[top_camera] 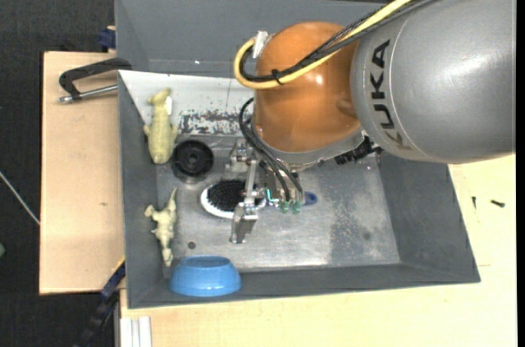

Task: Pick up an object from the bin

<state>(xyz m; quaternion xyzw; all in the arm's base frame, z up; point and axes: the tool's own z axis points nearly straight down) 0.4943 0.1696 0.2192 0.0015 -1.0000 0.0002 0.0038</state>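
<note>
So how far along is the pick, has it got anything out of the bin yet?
Done: the gripper is down near the bin floor, right beside the black round brush.
In hand: nothing visibly held.
The black cap, the upper yellow toy animal, the lower yellow toy animal and the blue bowl all lie in the bin.
Left: grasp one thing and lift it out.

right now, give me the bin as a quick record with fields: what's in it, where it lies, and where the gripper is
bin: grey metal bin
gripper: low over the floor, at the right edge of the round black brush
round black brush: mid-floor, white rim
black cap: up-left of the brush
upper yellow toy animal: along the left wall
lower yellow toy animal: along the left wall
blue bowl: front-left corner
grip: cannot tell
</note>
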